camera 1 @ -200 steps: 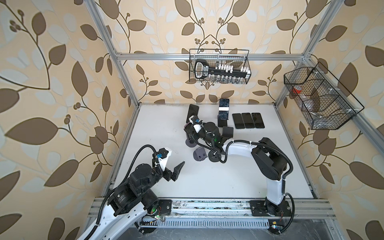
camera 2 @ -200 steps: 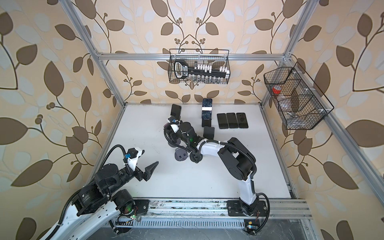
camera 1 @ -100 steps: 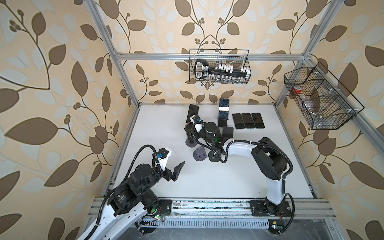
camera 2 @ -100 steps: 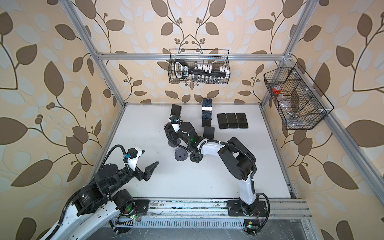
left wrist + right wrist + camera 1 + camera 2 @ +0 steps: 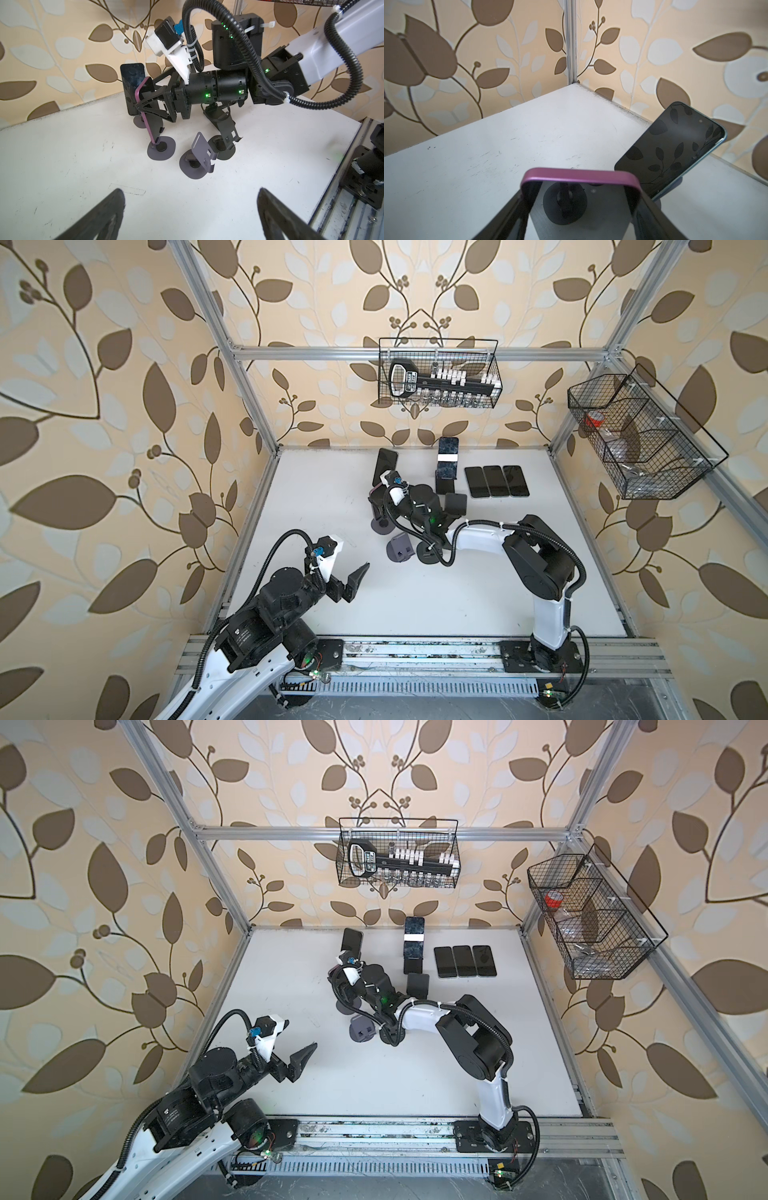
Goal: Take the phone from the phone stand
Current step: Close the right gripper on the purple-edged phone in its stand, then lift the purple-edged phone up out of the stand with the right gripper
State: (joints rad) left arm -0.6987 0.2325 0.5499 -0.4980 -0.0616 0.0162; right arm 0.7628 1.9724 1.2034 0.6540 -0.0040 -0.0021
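Phone [image 5: 148, 124] with a pink rim stands near upright, left of centre in the left wrist view. Its lower end is down at the round base of the phone stand [image 5: 161, 149], and the right jaws are closed on its side edges. In both top views the left arm [image 5: 286, 593] sits at lower left, jaws spread wide, holding nothing, above the worktop [image 5: 457, 597]. A grey stand [image 5: 400, 549] is at centre, and three flat phones [image 5: 494, 481] lie further right.
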